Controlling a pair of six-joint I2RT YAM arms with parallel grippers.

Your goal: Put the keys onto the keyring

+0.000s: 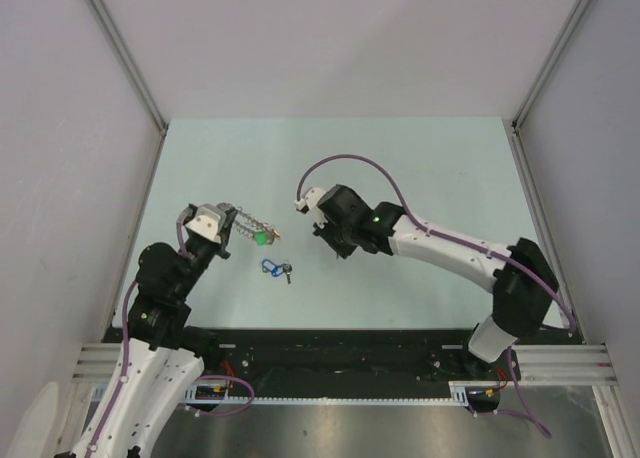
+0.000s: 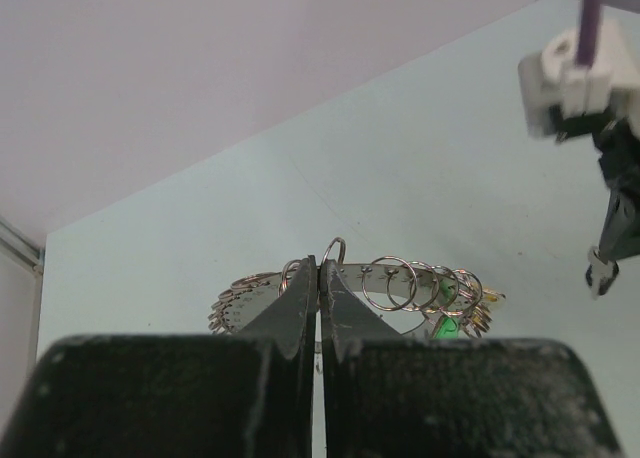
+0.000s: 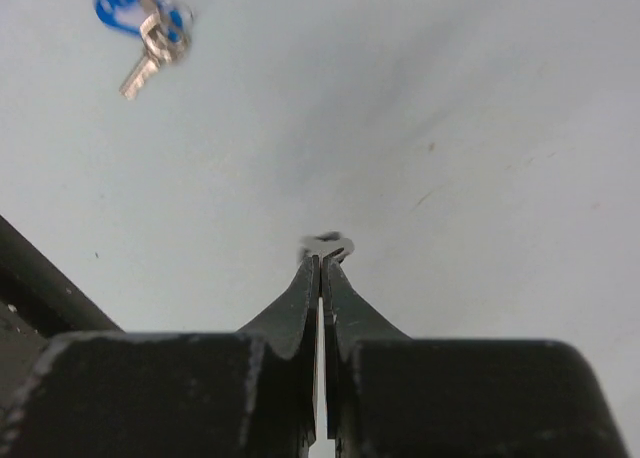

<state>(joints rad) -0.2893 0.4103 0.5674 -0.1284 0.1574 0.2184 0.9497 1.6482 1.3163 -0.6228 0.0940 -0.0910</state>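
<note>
Two arms work over one pale green table (image 1: 420, 168).

Top view: the only view showing both arms and where things lie. The keyring (image 1: 254, 228) sits at the tip of the left arm, left of centre. One bunch of blue-tagged keys (image 1: 273, 268) lies loose on the table just nearer the bases, between the two grippers and touching neither. One green tag (image 1: 262, 237) shows on the ring.

Left wrist view: the left gripper (image 2: 320, 274) is clenched on the keyring's near rim, its fingers pressed together. About half a dozen small wire loops stand along the ring, and a fringe of silvery keys runs to its left. The ring's near part is hidden behind the fingers. The right arm's tip appears at the right edge, partly cut off.

Right wrist view: the right gripper (image 3: 322, 253) is pinched on one small silvery piece (image 3: 328, 244), seen only as a loop above the fingertips. Whether it is a key or carries a tag cannot be made out. The blue-tagged keys appear blurred at upper left. The keyring is out of this view.
</note>
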